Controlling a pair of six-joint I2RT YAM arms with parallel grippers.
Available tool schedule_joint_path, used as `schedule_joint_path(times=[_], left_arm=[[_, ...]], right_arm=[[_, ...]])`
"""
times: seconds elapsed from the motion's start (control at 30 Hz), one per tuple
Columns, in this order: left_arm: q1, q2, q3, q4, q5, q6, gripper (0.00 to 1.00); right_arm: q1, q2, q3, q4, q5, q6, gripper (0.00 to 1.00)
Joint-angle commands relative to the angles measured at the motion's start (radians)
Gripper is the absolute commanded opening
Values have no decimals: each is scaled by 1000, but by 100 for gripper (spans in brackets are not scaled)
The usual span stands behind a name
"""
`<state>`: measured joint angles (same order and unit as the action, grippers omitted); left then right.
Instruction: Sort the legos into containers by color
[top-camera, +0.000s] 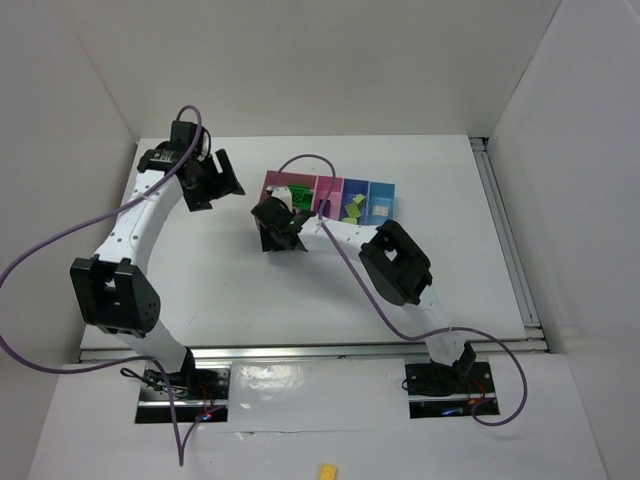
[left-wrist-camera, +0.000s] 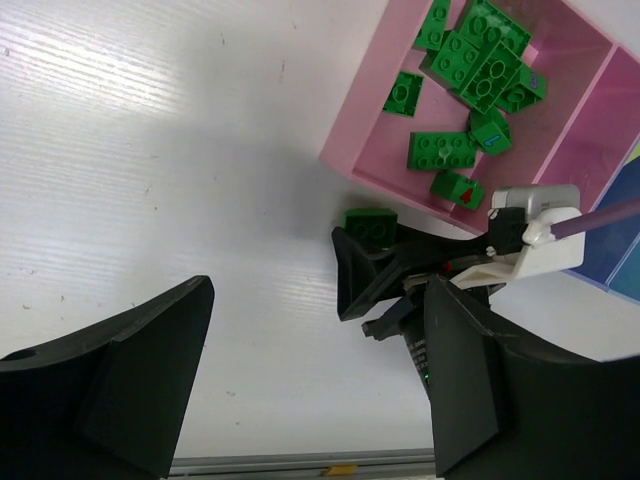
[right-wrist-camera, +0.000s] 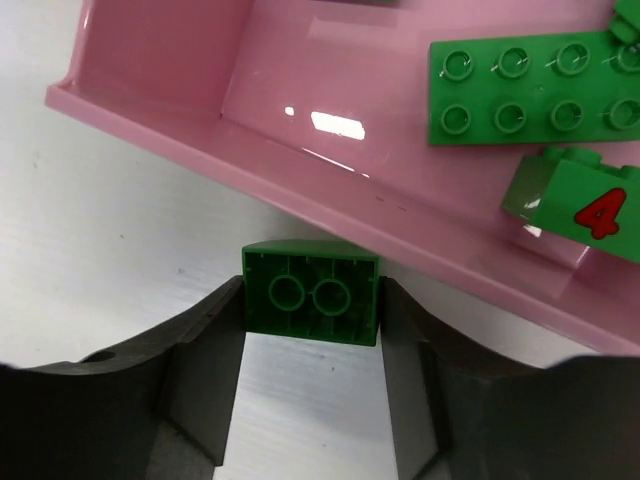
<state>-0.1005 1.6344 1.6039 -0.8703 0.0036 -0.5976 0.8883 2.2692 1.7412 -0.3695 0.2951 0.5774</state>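
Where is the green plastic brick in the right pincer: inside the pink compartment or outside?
Outside. The right pincer holds the green plastic brick over white table, short of the pink compartment's wall.

This is a robotics lab test cell: a flat white counter (top-camera: 250, 300) boxed in by plain white panel walls (top-camera: 340, 60) on its left, far and right sides, two white-and-black jointed robot arms (top-camera: 135, 232) bolted on metal base plates (top-camera: 218, 385) at its near edge, looping purple cables (top-camera: 305, 156), and a silver aluminium rail (top-camera: 510, 250) along the right edge.

The tray (right-wrist-camera: 300, 185) sits on the counter (top-camera: 450, 270) at 12 o'clock, with bricks (left-wrist-camera: 480, 60) in its 9 o'clock compartment. One brick (right-wrist-camera: 310, 290) is in the right hand (right-wrist-camera: 312, 320), just outside the tray's 7 o'clock corner.
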Motion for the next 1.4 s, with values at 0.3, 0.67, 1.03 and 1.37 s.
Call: schedule_joint_path(times=[0.3, 0.67, 1.03, 1.37], left_arm=[[79, -16, -18, 16, -13, 18, 88], [111, 4, -61, 16, 19, 9, 94], [111, -68, -94, 27, 39, 19, 100], [111, -255, -329, 123, 29, 10, 100]], right_arm=[[41, -287, -84, 11, 189, -91, 32], [-72, -125, 197, -43, 176, -152, 70], [-126, -209, 258, -144, 315, -160, 100], [-236, -589, -216, -286, 452, -22, 100]])
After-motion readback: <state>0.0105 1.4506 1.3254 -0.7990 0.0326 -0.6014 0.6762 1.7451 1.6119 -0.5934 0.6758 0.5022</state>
